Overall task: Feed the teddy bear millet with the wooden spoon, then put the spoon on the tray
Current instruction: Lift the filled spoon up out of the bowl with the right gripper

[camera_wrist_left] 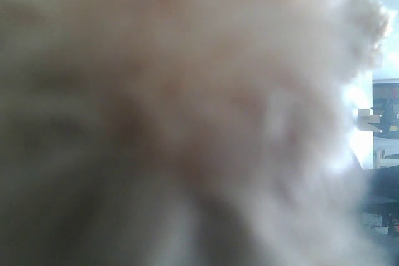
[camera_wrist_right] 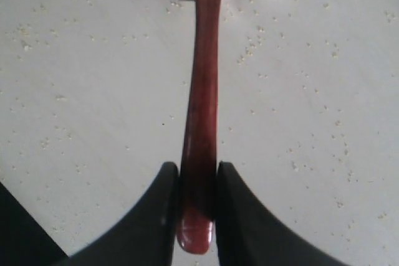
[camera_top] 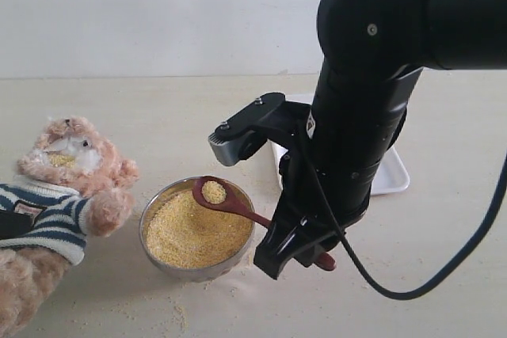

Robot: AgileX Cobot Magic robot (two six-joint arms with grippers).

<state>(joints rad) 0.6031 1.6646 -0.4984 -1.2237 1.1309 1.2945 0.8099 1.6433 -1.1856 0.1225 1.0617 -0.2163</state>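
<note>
The teddy bear (camera_top: 71, 164) leans at the left edge, with some grains on its muzzle. Blurred fur of the bear (camera_wrist_left: 187, 91) fills the left wrist view and hides the left gripper's jaws. The millet (camera_top: 186, 239) fills a round metal bowl (camera_top: 147, 223) in front of the bear. My right gripper (camera_top: 297, 255) (camera_wrist_right: 198, 172) is shut on the handle end of the wooden spoon (camera_top: 238, 205) (camera_wrist_right: 202, 91). The spoon's bowl is level above the metal bowl with a small heap of millet in it. The white tray (camera_top: 390, 176) lies behind the right arm, mostly hidden by it.
Loose millet grains (camera_top: 170, 314) are scattered on the pale table in front of the bowl and under the spoon handle (camera_wrist_right: 293, 129). The big black right arm (camera_top: 364, 100) stands between the bowl and the tray.
</note>
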